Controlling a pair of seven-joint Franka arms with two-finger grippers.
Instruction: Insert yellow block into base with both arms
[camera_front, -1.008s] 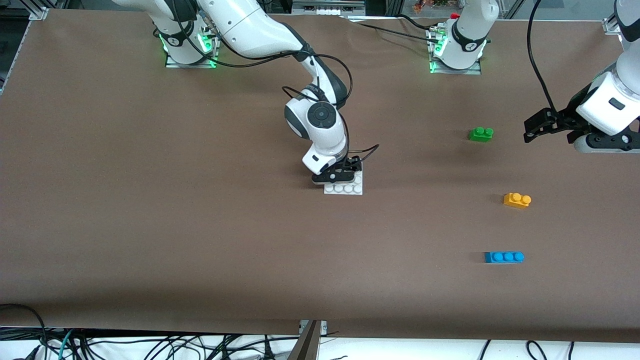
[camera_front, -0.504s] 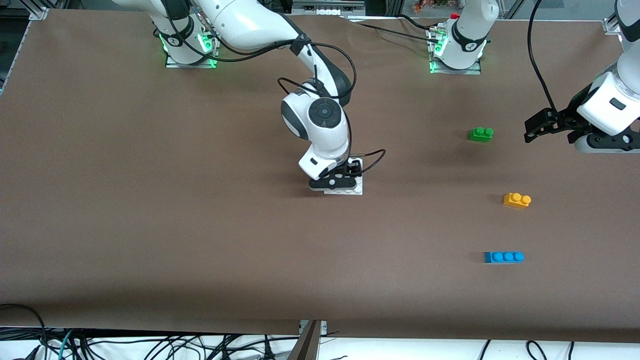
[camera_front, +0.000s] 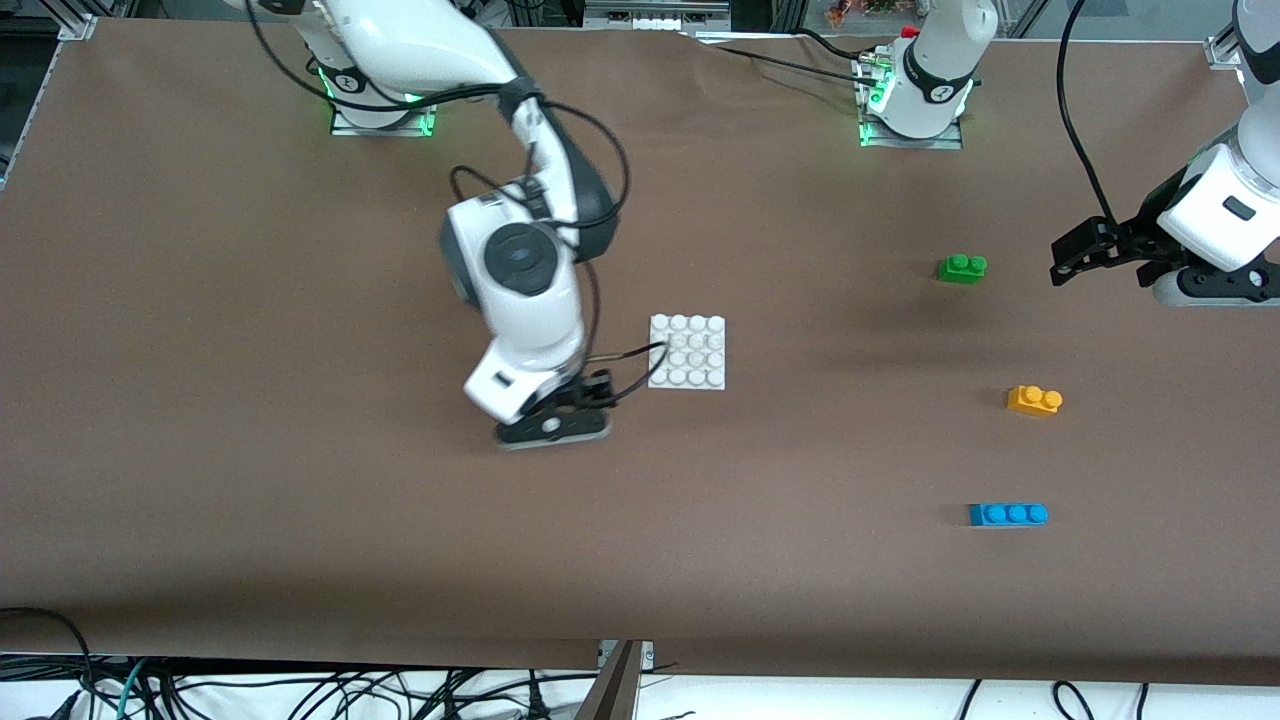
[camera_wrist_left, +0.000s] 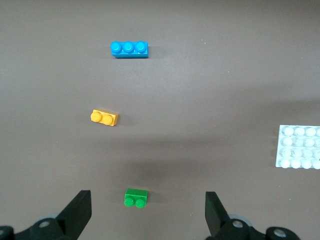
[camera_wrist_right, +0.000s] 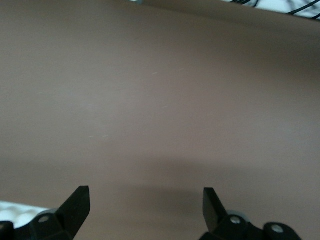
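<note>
The yellow block (camera_front: 1034, 400) lies on the brown table toward the left arm's end; it also shows in the left wrist view (camera_wrist_left: 104, 118). The white base (camera_front: 687, 352) lies flat at mid-table and is uncovered; its edge shows in the left wrist view (camera_wrist_left: 300, 146) and a corner shows in the right wrist view (camera_wrist_right: 15, 210). My right gripper (camera_front: 553, 432) is open and empty (camera_wrist_right: 145, 196), over bare table beside the base, toward the right arm's end. My left gripper (camera_front: 1062, 258) is open and empty (camera_wrist_left: 147, 200), held up near the green brick, apart from the yellow block.
A green two-stud brick (camera_front: 962, 268) lies farther from the front camera than the yellow block. A blue three-stud brick (camera_front: 1008, 514) lies nearer to the camera. Both show in the left wrist view, green (camera_wrist_left: 136, 198) and blue (camera_wrist_left: 129, 49). Cables hang along the table's front edge.
My right arm has left the base and swung toward the right arm's end of the table, so the whole base is now uncovered. The left arm has barely moved.
</note>
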